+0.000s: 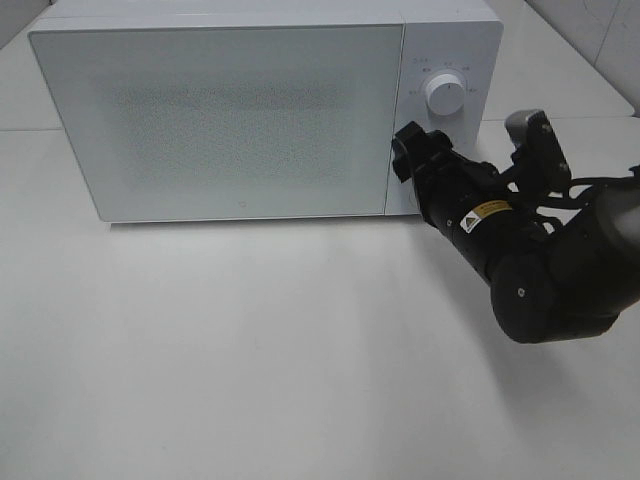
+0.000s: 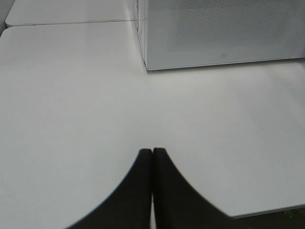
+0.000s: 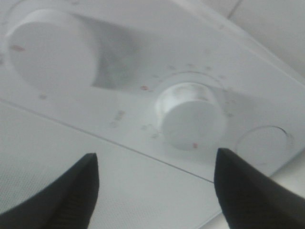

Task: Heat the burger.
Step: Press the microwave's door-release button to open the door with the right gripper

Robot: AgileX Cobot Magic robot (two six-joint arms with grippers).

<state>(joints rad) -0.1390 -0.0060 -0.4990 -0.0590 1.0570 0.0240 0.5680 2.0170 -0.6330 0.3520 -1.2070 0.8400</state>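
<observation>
The burger is hidden; the white microwave (image 1: 230,110) stands with its door closed. My right gripper (image 1: 405,155) is up against the lower part of the microwave's control panel, below the upper knob (image 1: 443,95). In the right wrist view the gripper (image 3: 157,191) stands open, its dark fingers (image 3: 71,200) apart just short of the lower knob (image 3: 190,114), with nothing between them. The upper knob (image 3: 50,50) shows beyond. My left gripper (image 2: 152,160) is shut on nothing, high over the bare table in front of the microwave (image 2: 224,33).
The microwave sits at the back of a white table (image 1: 250,350). A round button outline (image 3: 264,143) lies past the lower knob on the panel. The table's front edge (image 2: 267,212) shows in the left wrist view.
</observation>
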